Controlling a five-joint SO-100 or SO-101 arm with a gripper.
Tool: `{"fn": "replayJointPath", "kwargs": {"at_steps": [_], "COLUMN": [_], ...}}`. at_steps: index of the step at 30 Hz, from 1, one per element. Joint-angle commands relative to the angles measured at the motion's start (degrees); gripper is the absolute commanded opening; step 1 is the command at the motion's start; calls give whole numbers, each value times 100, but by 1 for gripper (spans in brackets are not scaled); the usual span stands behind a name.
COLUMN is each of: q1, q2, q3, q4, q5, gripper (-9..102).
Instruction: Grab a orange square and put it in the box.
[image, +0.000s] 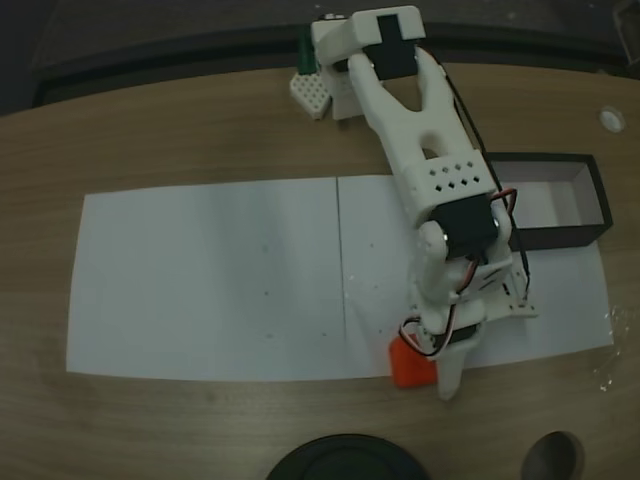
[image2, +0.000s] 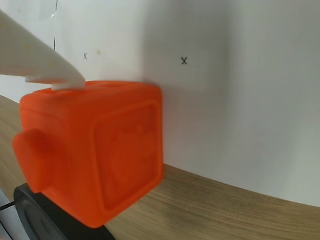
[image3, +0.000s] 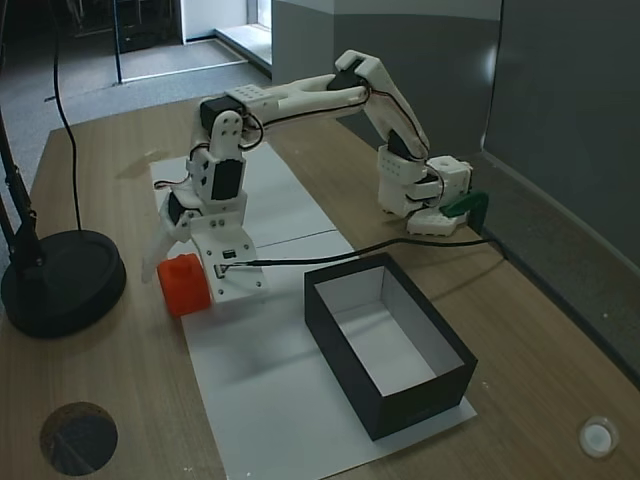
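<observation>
In the wrist view the orange square (image2: 95, 150) fills the foreground, a white finger (image2: 37, 62) touching its top edge. The tool (image3: 182, 262) straddles it at the paper's (image: 210, 280) edge (grip tightness cannot be told). The box (image3: 390, 345) sits well beyond the cube on the counter (image3: 120, 400).

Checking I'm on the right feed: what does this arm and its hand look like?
A white plastic arm with black servo blocks at the joints, a link with small holes, and thin red, black and white wires along it. The hand is white too, with a tapered finger. A green clamp sits at the base.
</observation>
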Motion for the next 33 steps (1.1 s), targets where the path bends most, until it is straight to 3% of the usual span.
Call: {"fn": "replayJointPath", "kwargs": {"at_steps": [1, 3, 8, 14, 22, 24, 29, 33], "q1": [114, 141, 220, 167, -404, -694, -1556, -2514], "q2": [-79, -237, -334, -237, 1371, 1942, 3410, 4289], "q3": [-677, -756, -782, -993, -3366, -3604, -3076, -1564], "q4": [0, 0, -26, 79, 2294, 2426, 2399, 2382], "q5": [-18, -26, -35, -35, -202, -378, -352, -352], "gripper": [34, 30, 8, 6, 7, 6, 7, 7]}}
